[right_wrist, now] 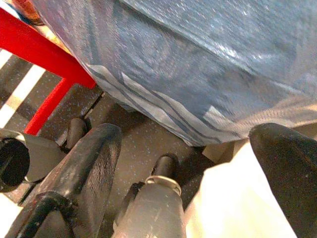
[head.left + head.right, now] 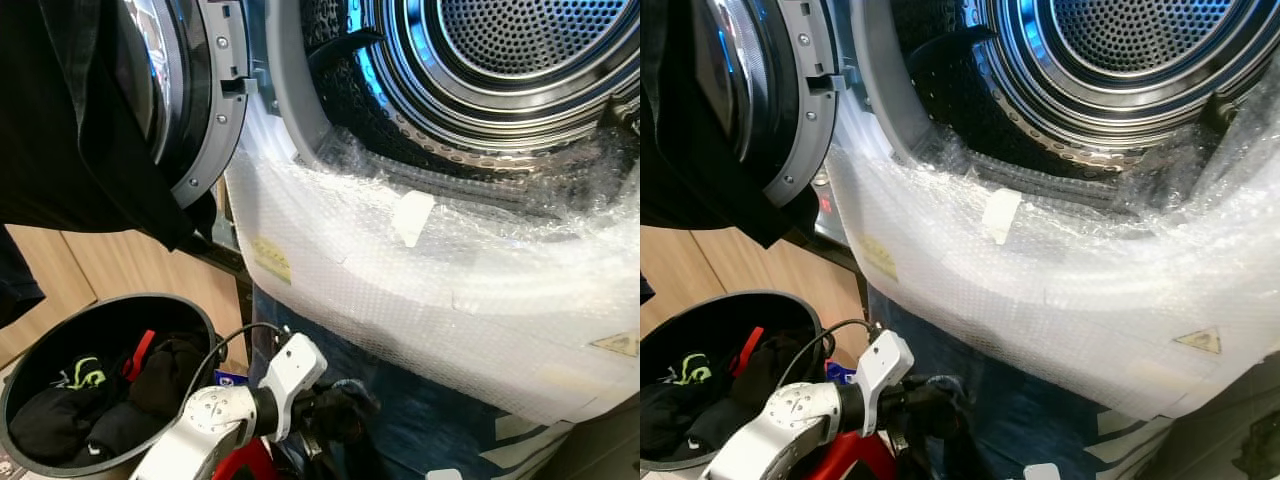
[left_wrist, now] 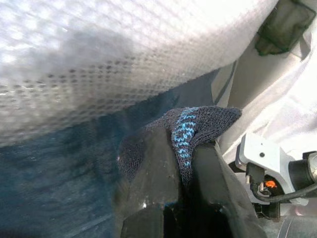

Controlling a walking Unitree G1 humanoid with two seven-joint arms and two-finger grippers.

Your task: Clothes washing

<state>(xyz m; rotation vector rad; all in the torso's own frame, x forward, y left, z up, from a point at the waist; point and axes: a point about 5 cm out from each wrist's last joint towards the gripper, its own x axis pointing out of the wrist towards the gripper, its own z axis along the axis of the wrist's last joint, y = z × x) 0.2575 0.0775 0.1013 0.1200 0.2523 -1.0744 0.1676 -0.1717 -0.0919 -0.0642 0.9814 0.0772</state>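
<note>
The washing machine's door (image 2: 195,100) is swung open to the left, showing the perforated steel drum (image 2: 500,50). Bubble wrap (image 2: 400,290) covers the machine's front below the opening. My left gripper (image 2: 335,415) hangs low in front of the machine, below the wrap, shut on a dark blue knitted sock (image 3: 190,131) with a light blue pattern. The sock's tip sticks out above the fingertips. A round dark basket (image 2: 205,320) at the lower left holds several dark clothes (image 2: 60,415). My right gripper (image 1: 193,148) is open, pointing down at the floor with nothing between its fingers.
A black garment (image 2: 70,130) hangs at the top left in front of the door. Blue plastic sheeting (image 1: 198,64) wraps the machine's lower part. A red frame (image 1: 44,54) stands on the floor beside it. Wooden panels (image 2: 110,270) lie behind the basket.
</note>
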